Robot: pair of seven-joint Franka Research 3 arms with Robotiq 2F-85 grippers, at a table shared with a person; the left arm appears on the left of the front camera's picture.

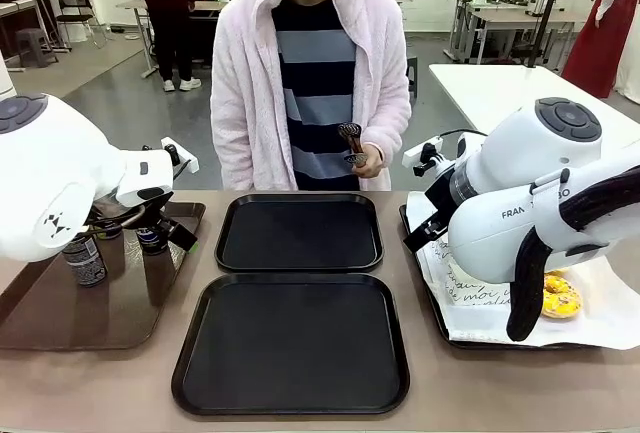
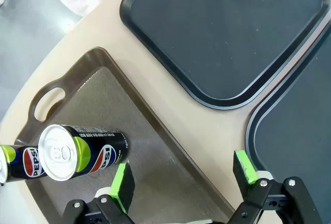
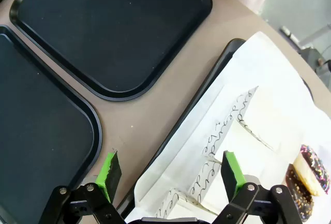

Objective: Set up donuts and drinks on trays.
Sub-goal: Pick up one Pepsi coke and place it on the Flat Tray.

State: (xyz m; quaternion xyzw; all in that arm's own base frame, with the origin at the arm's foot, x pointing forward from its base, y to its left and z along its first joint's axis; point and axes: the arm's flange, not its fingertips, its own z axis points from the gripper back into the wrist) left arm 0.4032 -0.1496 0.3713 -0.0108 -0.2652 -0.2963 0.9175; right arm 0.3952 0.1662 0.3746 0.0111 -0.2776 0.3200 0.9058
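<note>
Plainly, Pepsi-branded drinks, script-printed boxes

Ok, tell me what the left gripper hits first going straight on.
Probably the brown tray, on bare floor near its rim. The open left gripper has the nearest can just off to one side.

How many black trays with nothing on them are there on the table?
2. The far tray lies in the middle of the table, nearer the person; the near tray lies just in front of it, on the robot's side. None seems hidden.
</note>
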